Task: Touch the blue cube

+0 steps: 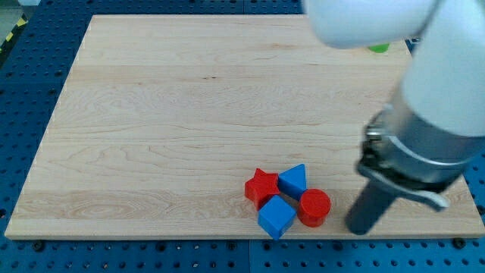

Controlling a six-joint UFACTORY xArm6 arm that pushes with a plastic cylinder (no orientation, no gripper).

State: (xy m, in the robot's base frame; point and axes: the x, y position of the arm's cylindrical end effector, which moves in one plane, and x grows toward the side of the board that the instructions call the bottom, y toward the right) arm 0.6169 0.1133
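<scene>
The blue cube [276, 217] lies near the board's bottom edge, right of centre. It touches a red star [261, 187] above-left, a red cylinder [314, 207] to its right, and sits just below a blue triangular block [293, 180]. My tip [361, 227] is the dark rod's lower end, at the view's lower right. It stands to the right of the red cylinder, with a small gap, and the cylinder lies between it and the blue cube.
The wooden board [151, 114] rests on a blue perforated table. The arm's white and grey body [439, 98] fills the upper right. A green object [378, 48] shows partly behind the arm at the top.
</scene>
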